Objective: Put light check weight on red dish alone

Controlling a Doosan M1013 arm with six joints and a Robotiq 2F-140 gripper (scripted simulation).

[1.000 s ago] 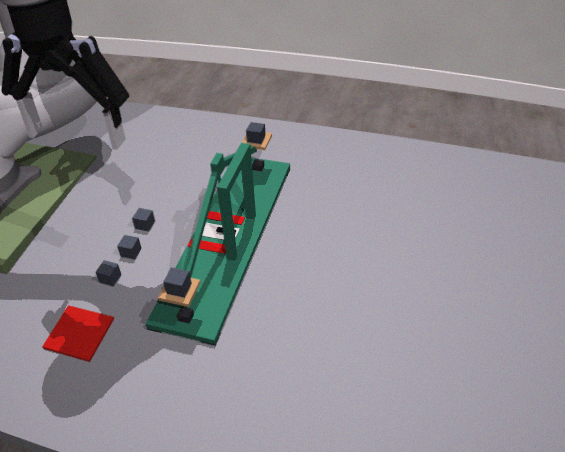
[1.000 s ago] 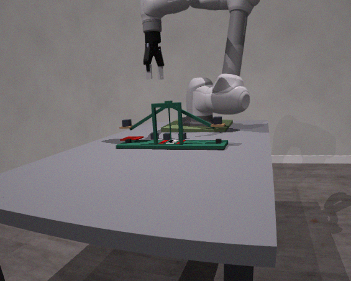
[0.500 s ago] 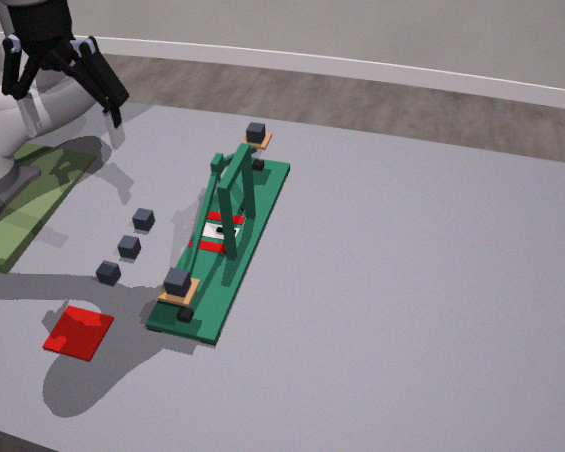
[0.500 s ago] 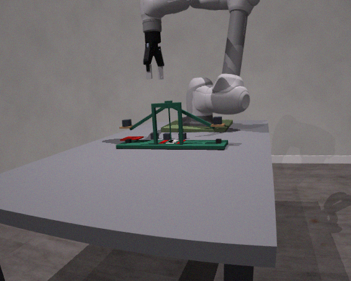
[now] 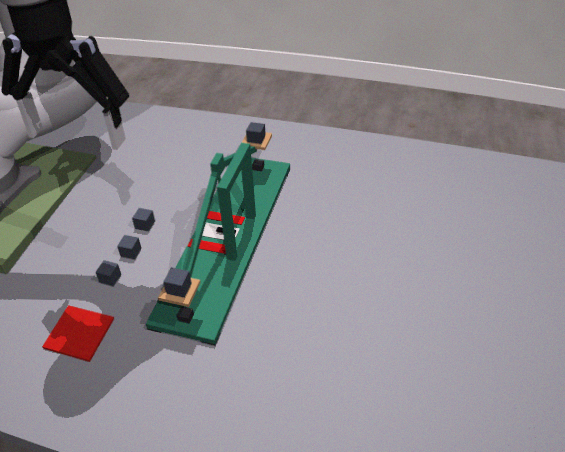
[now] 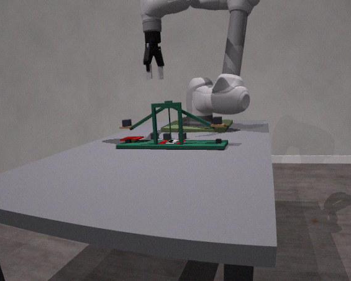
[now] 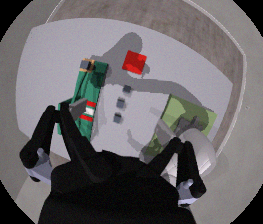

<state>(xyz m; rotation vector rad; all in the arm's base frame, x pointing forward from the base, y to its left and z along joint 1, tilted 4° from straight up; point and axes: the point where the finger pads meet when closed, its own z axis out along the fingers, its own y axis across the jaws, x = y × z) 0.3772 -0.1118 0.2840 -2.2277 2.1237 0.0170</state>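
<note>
The red dish [image 5: 83,335] [image 6: 132,138] [image 7: 134,62] lies flat on the table with nothing on it. Three dark weights stand apart in a row: one near the dish [image 5: 108,273] [image 7: 127,89], a middle one [image 5: 129,246] [image 7: 120,103] and a far one [image 5: 143,219] [image 7: 117,118]. On the green balance, one weight [image 5: 177,281] [image 6: 126,122] sits on the dish-side pan and another weight [image 5: 255,132] [image 6: 217,120] on the other pan. The beam looks about level, and the pointer [image 6: 169,124] hangs over the white field [image 5: 211,230]. My gripper [image 5: 73,126] [image 6: 154,75] is open and empty, high above the table.
The balance's green base [image 5: 203,317] [image 6: 143,147] stands beside the weight row, with its upright frame [image 5: 227,220] [image 6: 180,127] rising above it. The arm's olive base plate [image 5: 11,245] [image 7: 181,111] lies on the row's other side.
</note>
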